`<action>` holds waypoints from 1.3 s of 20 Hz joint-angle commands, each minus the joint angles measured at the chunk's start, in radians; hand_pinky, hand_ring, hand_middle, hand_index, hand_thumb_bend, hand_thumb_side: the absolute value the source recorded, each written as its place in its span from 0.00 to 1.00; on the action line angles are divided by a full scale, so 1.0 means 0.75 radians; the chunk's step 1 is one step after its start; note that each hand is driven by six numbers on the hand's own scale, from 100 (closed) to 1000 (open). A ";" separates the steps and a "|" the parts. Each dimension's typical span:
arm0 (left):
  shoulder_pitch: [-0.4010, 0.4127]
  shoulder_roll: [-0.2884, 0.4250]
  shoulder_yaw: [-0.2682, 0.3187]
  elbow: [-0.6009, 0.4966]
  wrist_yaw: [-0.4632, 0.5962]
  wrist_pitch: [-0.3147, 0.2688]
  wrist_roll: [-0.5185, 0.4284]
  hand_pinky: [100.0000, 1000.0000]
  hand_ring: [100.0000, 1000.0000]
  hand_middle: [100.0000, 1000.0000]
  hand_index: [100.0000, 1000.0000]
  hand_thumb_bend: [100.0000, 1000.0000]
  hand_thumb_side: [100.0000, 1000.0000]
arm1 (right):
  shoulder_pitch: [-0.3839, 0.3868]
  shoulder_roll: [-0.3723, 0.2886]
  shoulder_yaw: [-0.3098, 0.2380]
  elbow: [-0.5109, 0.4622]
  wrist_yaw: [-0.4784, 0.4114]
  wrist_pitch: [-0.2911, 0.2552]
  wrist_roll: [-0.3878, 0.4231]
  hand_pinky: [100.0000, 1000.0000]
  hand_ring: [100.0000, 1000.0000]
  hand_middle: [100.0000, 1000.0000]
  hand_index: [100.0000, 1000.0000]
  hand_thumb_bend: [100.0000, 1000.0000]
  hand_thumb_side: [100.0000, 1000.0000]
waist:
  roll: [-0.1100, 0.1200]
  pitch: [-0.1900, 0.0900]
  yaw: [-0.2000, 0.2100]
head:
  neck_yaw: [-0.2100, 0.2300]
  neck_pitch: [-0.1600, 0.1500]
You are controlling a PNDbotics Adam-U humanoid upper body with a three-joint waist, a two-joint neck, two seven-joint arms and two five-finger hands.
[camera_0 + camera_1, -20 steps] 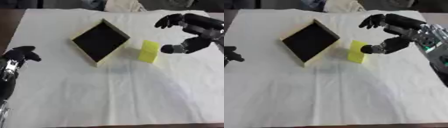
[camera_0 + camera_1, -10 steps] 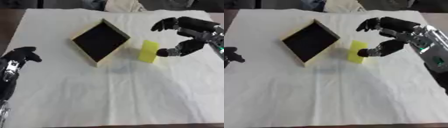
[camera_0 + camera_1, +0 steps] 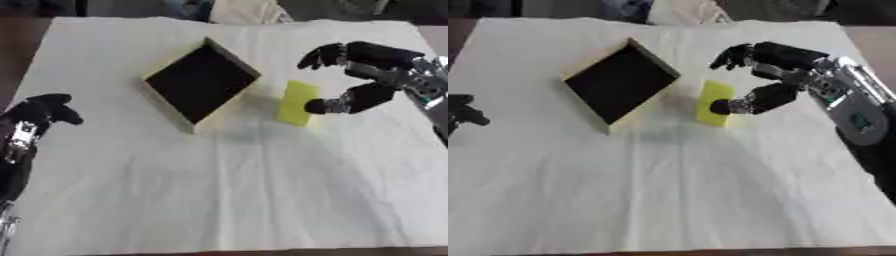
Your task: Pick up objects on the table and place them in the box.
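Here yellow block (image 3: 297, 102) upright, long axis toward box (image 3: 200, 84).

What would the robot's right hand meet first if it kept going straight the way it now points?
Most likely the yellow block. The right hand points leftward with its thumb tip right at the block's edge; whether it touches cannot be told. Beyond the block lies the box.

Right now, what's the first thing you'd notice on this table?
The bright yellow block jumps out, lying on the white cloth just right of the box, which is black inside. The right hand is open beside the block, its thumb tip at the block's right edge, while the left hand sits idle at the left edge.
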 commanded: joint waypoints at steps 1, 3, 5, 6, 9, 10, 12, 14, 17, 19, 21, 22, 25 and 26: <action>-0.008 0.019 0.001 -0.018 0.005 -0.001 -0.005 0.83 0.57 0.50 0.74 0.08 0.87 | -0.026 -0.013 -0.017 0.035 0.035 -0.005 -0.017 0.76 0.79 0.85 0.91 0.55 0.99 | 0.000 -0.026 0.000 | -0.005 0.007; -0.009 0.018 0.001 -0.018 0.005 -0.001 -0.007 0.83 0.57 0.50 0.74 0.08 0.87 | -0.027 -0.007 -0.017 0.055 0.049 -0.011 -0.024 0.76 0.79 0.85 0.91 0.55 0.99 | -0.001 -0.027 0.000 | -0.004 0.007; -0.008 0.018 0.001 -0.018 0.005 -0.001 -0.007 0.83 0.57 0.50 0.74 0.08 0.87 | -0.027 -0.003 -0.017 0.071 0.061 -0.017 -0.028 0.76 0.79 0.85 0.91 0.55 0.99 | -0.001 -0.027 0.000 | -0.004 0.008; -0.008 0.018 0.001 -0.018 0.004 -0.001 -0.007 0.83 0.57 0.50 0.74 0.08 0.87 | -0.027 -0.001 -0.017 0.076 0.066 -0.020 -0.030 0.76 0.79 0.85 0.91 0.55 0.99 | -0.001 -0.027 0.000 | -0.004 0.008; -0.008 0.018 0.002 -0.018 0.004 0.000 -0.007 0.83 0.57 0.50 0.74 0.08 0.87 | -0.028 0.004 -0.016 0.088 0.078 -0.029 -0.035 0.76 0.79 0.85 0.91 0.54 1.00 | -0.002 -0.028 0.002 | -0.004 0.009; -0.008 0.017 0.002 -0.018 0.005 0.000 -0.007 0.83 0.57 0.50 0.74 0.08 0.87 | -0.029 0.005 -0.016 0.091 0.082 -0.031 -0.037 0.76 0.79 0.85 0.91 0.54 1.00 | -0.002 -0.028 0.002 | -0.004 0.009; -0.008 0.017 0.001 -0.018 0.005 0.000 -0.008 0.83 0.57 0.50 0.74 0.08 0.87 | -0.031 0.008 -0.016 0.096 0.089 -0.033 -0.041 0.76 0.79 0.85 0.91 0.54 1.00 | -0.002 -0.028 0.003 | -0.005 0.009; -0.008 0.017 0.001 -0.018 0.005 0.000 -0.008 0.83 0.57 0.50 0.74 0.08 0.87 | -0.031 0.010 -0.016 0.099 0.093 -0.036 -0.044 0.76 0.79 0.85 0.91 0.54 1.00 | -0.002 -0.028 0.003 | -0.005 0.009; -0.007 0.016 0.001 -0.018 0.005 0.000 -0.009 0.83 0.57 0.50 0.74 0.08 0.87 | -0.032 0.016 -0.014 0.111 0.105 -0.036 -0.044 0.76 0.79 0.85 0.91 0.54 1.00 | -0.001 -0.027 0.004 | -0.005 0.010; -0.007 0.016 0.001 -0.018 0.005 -0.001 -0.010 0.83 0.57 0.50 0.74 0.08 0.87 | -0.032 0.020 -0.014 0.121 0.116 -0.037 -0.045 0.76 0.79 0.85 0.91 0.54 1.00 | 0.000 -0.026 0.005 | -0.006 0.010; -0.007 0.016 0.002 -0.019 0.005 -0.001 -0.010 0.83 0.57 0.50 0.74 0.08 0.87 | -0.033 0.024 -0.014 0.132 0.128 -0.037 -0.048 0.76 0.79 0.85 0.91 0.54 1.00 | 0.001 -0.026 0.005 | -0.006 0.010; -0.007 0.016 0.001 -0.019 0.005 -0.001 -0.010 0.83 0.57 0.50 0.74 0.08 0.87 | -0.033 0.027 -0.014 0.138 0.133 -0.037 -0.049 0.76 0.79 0.85 0.91 0.54 1.00 | 0.001 -0.026 0.005 | -0.007 0.011; -0.007 0.016 0.001 -0.019 0.005 -0.001 -0.011 0.83 0.57 0.50 0.74 0.08 0.87 | -0.036 0.031 -0.015 0.151 0.147 -0.039 -0.055 0.75 0.79 0.85 0.91 0.54 1.00 | 0.002 -0.025 0.006 | -0.007 0.010; -0.007 0.016 0.001 -0.019 0.005 -0.002 -0.011 0.83 0.57 0.50 0.74 0.08 0.87 | -0.036 0.032 -0.015 0.155 0.150 -0.040 -0.057 0.75 0.79 0.85 0.91 0.54 1.00 | 0.003 -0.025 0.007 | -0.008 0.011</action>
